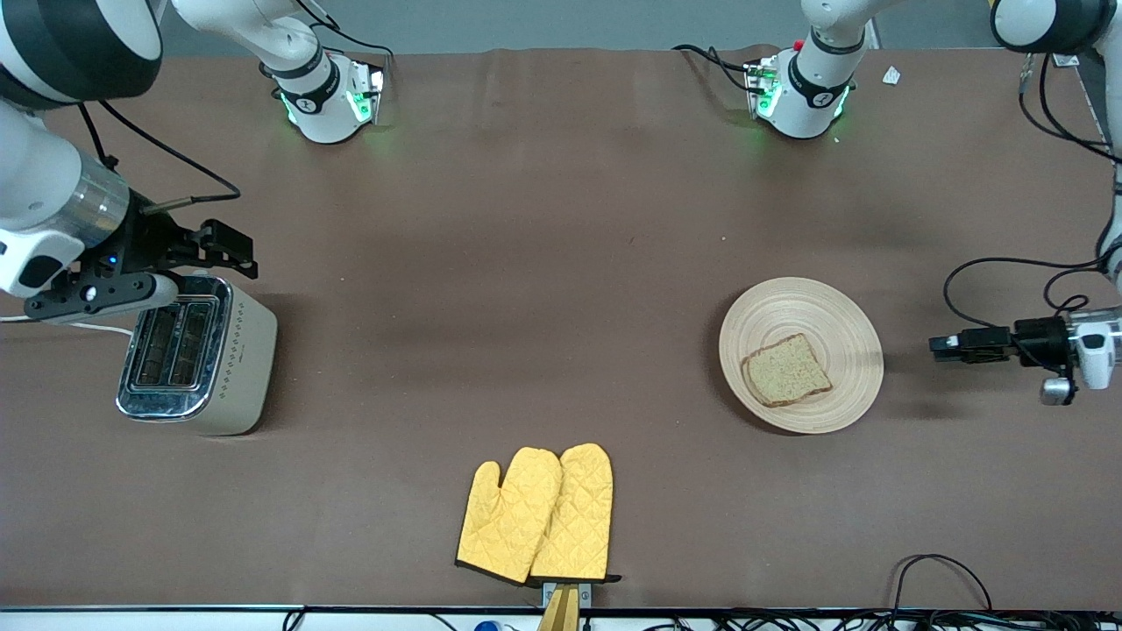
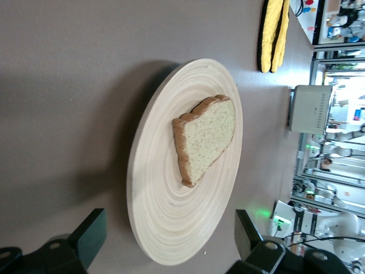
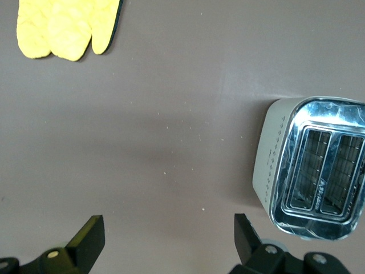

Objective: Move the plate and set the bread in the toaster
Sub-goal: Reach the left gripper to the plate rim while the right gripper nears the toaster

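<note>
The bread [image 1: 787, 369] lies on the plate [image 1: 833, 320] near my left gripper [image 1: 945, 343], which is open and empty. My right gripper [image 1: 230, 248] waits open above the toaster [image 1: 237, 368]

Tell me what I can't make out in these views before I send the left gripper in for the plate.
- Underside of the bread on the plate: hidden in every view.
- Toaster slots: depth lost in dark and chrome glare, right wrist view.
- Toaster controls and its end nearest the right gripper: covered by that arm, front view.
- Left gripper: fingertips overlap side-on in the front view; only tips show in its wrist view.
- Oven mitts: cut by the edge in both wrist views.
</note>
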Robot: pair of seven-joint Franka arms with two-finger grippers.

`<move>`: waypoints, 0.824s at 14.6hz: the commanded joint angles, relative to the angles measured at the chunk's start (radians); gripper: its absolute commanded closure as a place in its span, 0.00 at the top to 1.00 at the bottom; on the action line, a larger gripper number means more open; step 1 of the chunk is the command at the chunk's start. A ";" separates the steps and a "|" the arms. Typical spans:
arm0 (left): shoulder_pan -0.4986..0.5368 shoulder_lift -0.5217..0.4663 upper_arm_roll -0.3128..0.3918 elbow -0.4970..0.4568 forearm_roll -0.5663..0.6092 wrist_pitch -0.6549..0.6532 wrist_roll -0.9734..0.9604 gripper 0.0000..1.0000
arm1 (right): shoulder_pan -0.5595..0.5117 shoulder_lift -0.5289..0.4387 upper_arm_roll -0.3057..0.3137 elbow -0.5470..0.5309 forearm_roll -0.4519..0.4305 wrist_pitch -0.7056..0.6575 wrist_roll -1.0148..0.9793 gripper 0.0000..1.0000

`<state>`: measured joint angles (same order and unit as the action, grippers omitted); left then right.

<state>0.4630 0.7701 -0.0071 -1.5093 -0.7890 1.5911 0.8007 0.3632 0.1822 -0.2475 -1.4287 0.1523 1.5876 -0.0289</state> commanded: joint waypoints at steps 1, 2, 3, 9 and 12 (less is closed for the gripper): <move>0.003 0.047 -0.008 0.029 -0.022 -0.010 0.037 0.70 | 0.013 0.005 -0.003 -0.003 0.032 0.028 0.024 1.00; -0.001 0.061 -0.010 0.029 -0.024 -0.010 0.043 0.62 | 0.016 0.005 -0.003 -0.004 0.039 0.023 0.029 1.00; -0.007 0.077 -0.011 0.031 -0.024 -0.010 0.049 0.57 | 0.013 0.006 -0.003 -0.004 0.041 0.019 0.035 1.00; -0.021 0.123 -0.028 0.034 -0.022 0.023 0.052 0.45 | 0.014 0.005 -0.003 -0.001 0.041 0.022 0.047 1.00; -0.036 0.130 -0.027 0.034 -0.022 0.027 0.051 0.29 | 0.013 0.006 -0.003 -0.001 0.062 0.028 0.047 1.00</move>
<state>0.4359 0.8866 -0.0341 -1.4931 -0.7989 1.6132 0.8414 0.3716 0.1960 -0.2461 -1.4264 0.1863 1.6088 -0.0001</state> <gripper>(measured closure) 0.621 0.000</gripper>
